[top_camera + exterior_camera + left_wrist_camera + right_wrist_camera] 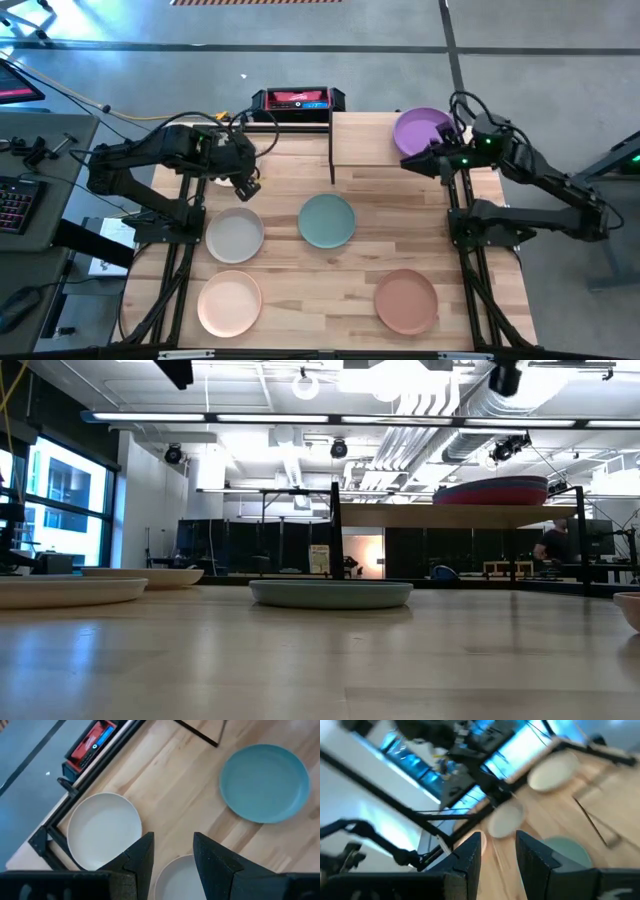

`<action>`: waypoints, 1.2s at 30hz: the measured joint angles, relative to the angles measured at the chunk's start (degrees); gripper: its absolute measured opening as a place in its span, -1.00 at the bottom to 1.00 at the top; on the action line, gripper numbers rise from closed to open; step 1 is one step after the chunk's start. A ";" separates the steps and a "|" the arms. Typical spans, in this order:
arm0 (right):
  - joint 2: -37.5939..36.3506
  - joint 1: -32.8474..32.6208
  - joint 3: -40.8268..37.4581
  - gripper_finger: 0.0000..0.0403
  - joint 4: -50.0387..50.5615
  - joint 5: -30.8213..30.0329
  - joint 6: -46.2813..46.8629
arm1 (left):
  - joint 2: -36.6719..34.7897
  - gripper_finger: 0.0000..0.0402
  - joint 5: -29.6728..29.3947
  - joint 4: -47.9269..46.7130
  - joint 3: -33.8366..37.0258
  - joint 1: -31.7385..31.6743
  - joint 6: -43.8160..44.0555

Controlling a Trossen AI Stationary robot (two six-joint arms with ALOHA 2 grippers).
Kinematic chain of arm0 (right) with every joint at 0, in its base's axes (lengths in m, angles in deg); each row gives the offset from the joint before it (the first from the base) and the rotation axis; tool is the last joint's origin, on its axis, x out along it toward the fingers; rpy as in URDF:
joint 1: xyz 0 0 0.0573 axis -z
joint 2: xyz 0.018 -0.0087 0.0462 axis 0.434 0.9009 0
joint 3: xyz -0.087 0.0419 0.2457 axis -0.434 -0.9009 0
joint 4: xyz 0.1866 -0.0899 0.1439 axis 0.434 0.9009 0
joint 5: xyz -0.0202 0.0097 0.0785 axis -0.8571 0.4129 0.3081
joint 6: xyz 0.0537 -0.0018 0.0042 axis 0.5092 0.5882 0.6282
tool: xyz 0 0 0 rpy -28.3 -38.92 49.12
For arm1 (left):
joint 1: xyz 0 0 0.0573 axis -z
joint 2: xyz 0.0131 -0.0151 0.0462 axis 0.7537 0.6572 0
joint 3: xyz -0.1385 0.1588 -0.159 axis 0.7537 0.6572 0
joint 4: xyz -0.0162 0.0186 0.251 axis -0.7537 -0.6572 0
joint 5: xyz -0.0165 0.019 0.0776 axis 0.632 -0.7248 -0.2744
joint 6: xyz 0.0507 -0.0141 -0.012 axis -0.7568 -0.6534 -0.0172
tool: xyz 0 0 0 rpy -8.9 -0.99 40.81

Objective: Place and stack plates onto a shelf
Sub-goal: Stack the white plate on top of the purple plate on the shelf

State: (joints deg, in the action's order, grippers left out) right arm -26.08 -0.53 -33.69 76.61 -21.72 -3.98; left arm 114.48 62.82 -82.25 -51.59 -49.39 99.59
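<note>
Plates are split between the shelf and the slatted surface. On the shelf's right half sits a stack with the purple plate on top; the low view shows a magenta and a darker plate beneath it, and the shelf's left half is bare.

On the surface lie the cream plate, the grey-beige plate, the teal plate, the peach-pink plate and the terracotta plate, all flat and apart from one another.

My left jaws hang spread and empty above the far-left part of the surface, with the cream plate and the grey-beige plate just below them, one to either side. That makes me on the left the nearer arm for those two; the grey-beige rim lies right under my fingertips, I judge.

My right jaws are parted and pinch nothing, hovering at the shelf's near-right edge beside the purple stack.
</note>
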 joint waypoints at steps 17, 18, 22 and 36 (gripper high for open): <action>9.23 -7.32 0.00 -0.49 -13.83 -7.06 -13.03 | 0.00 -0.37 0.21 0.02 0.01 -10.95 -11.05; 10.14 -7.59 0.00 -0.49 -13.77 -7.06 -13.03 | 0.00 -0.37 0.46 0.02 0.01 -11.52 -11.06; 13.24 -9.18 0.00 -0.49 -13.79 -6.99 -13.03 | 0.00 -0.37 1.64 0.02 0.00 -13.74 -11.12; 19.83 -14.70 0.00 -0.49 -13.79 -6.91 -11.76 | 0.00 -0.37 4.12 0.03 3.67 -22.61 -12.03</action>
State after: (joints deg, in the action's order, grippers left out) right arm -6.24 -15.23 -33.69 62.82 -28.62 -15.74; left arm 114.48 66.94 -82.23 -47.92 -72.00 87.56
